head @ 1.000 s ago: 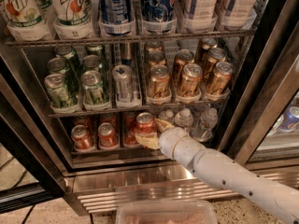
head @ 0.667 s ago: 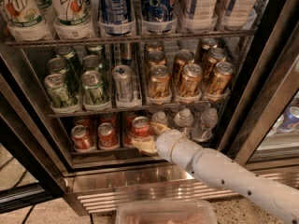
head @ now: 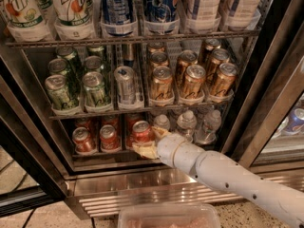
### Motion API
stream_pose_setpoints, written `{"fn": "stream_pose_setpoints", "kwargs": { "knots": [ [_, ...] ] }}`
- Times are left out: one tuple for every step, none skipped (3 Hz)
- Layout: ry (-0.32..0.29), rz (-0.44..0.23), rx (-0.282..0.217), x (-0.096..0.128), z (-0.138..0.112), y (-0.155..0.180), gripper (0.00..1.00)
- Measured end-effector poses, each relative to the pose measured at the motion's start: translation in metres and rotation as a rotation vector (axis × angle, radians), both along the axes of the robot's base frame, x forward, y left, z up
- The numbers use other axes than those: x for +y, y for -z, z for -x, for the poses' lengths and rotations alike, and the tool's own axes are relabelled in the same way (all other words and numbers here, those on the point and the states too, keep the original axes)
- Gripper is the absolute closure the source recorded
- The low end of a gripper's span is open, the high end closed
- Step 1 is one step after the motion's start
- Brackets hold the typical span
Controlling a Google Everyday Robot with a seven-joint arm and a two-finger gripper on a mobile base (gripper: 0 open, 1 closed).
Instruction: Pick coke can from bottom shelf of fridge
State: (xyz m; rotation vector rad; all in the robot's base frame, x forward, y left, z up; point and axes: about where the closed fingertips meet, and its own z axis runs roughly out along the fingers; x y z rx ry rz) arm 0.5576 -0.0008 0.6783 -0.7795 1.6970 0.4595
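Note:
The coke can (head: pixel 141 130) is a red can with a silver top at the front of the bottom shelf (head: pixel 97 153) of the fridge (head: pixel 118 185). My gripper (head: pixel 148 141) reaches in from the lower right on a white arm. Its tan fingers (head: pixel 144 150) sit on either side of this can and are closed on it. Two more red cans (head: pixel 81 139) stand to its left, with others behind them. Small clear water bottles (head: pixel 186 122) stand to its right.
Green cans (head: pixel 95 87), one silver can and gold-brown cans (head: pixel 192 80) fill the rack above. Tall bottles stand on the top rack. The black-edged door frame (head: pixel 266 103) is at right. A clear plastic bin (head: pixel 168 216) lies below the steel base grille.
My gripper and the coke can between its fingers have shifted slightly left and down, toward the shelf's front edge. The other cans have not moved.

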Motion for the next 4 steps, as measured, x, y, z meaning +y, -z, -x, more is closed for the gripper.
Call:
{"fn": "stream_pose_setpoints", "kwargs": {
  "knots": [
    [-0.064,0.016,0.035,0.013,0.030,0.006,1.00],
    [-0.101,0.030,0.067,0.012,0.061,0.011,1.00],
    [-0.079,-0.008,0.059,-0.020,0.112,-0.007,1.00],
    [-0.067,-0.007,0.060,-0.026,0.112,-0.006,1.00]
  ]
}}
